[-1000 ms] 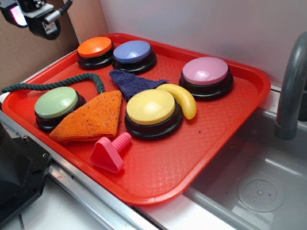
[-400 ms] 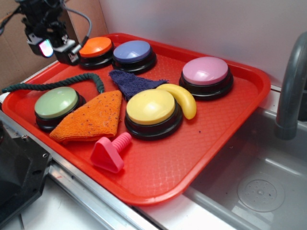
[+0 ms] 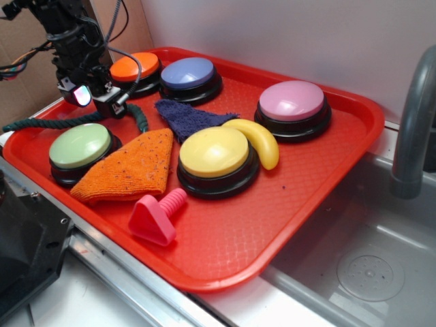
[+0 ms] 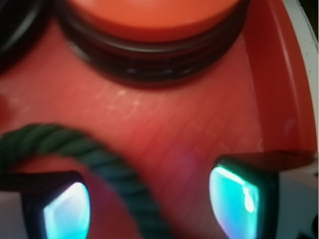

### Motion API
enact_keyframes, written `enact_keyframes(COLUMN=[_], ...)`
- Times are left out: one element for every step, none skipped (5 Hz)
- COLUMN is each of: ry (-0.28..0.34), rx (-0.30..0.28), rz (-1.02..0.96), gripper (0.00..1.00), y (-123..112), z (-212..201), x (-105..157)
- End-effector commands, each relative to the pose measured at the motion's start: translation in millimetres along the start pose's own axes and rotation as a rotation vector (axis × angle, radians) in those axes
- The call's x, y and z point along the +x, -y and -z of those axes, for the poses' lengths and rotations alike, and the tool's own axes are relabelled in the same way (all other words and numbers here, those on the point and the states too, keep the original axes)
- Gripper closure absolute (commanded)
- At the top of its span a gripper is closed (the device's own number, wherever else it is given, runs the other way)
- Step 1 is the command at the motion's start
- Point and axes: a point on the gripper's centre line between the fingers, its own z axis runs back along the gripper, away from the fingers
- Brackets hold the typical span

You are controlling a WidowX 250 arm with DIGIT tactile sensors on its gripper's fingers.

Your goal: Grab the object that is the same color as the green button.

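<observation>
Rope (image 4: 94,164) lies btwn spread fingers of end effector (image 4: 149,199), nearer left pad, ungrasped.

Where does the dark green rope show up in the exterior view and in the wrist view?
Exterior: the green rope lies along the tray's left edge, passing under the gripper, above the green button.
Wrist: it curves from left to bottom centre, between the fingers.
Shared landmark: the orange button.

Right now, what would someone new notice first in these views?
Probably the bright red tray crowded with big round buttons, the yellow button in the middle and the green button at its left edge. Next, the gripper hovering open over the dark green rope, which curves between its fingers in the wrist view.
</observation>
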Motion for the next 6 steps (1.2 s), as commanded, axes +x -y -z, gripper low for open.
enact_keyframes(ry=[0.049, 0.06, 0.058, 0.045, 0.046, 0.045], rx=[0.007, 0.023, 0.014, 0.039, 0.033, 0.038], rz=[0.046, 0.07, 0.06, 0.057, 0.042, 0.011], gripper=[0.0, 1.0, 1.0, 1.0, 1.0, 1.0], y=[-3.3, 3.2, 2.5, 2.7, 4.0, 9.4], z=[2.1, 0.1, 0.5, 0.6, -0.3, -10.4], x=[10.5, 9.6, 7.5, 3.7, 0.8, 1.5])
